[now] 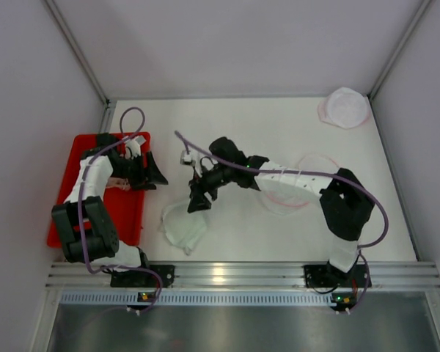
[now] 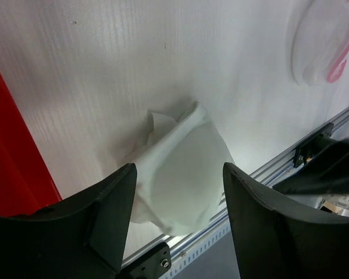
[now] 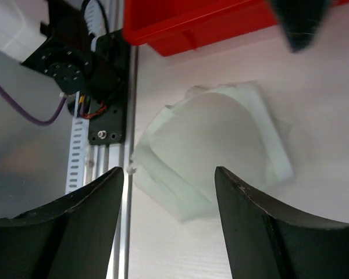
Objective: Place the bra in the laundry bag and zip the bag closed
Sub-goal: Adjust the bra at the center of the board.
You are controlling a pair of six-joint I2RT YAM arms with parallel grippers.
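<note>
**A:** What is the right pincer (image 3: pixel 168 174) doing?

**B:** Its fingers stand apart with nothing between them. It hangs right over a pale laundry bag, above the bag's far edge, and does not touch it.

**A:** And the left pincer (image 2: pixel 177 174)?

**B:** It is spread too, and empty. It sits to the left of the pale bag and a little farther back, above the right edge of the red tray (image 1: pixel 132 213).

**A:** So the bra is loose?

**B:** Yes. It lies in the red tray, free of both pincers. The tray is just to the left of the pale bag, and the aluminium rail (image 1: pixel 227 275) runs along the bag's near side, close by.

**A:** Where is the next laundry bag (image 2: pixel 320 46)?

**B:** To the right of the bra and apart from it. It is a round, translucent thing with pink trim, partly under the right arm's forearm. I cannot tell whether its zip is open.

**A:** Anything else?

**B:** A second round pink-trimmed bag (image 1: pixel 346 108) lies well away from the bra, to its right at the table's back corner.
</note>
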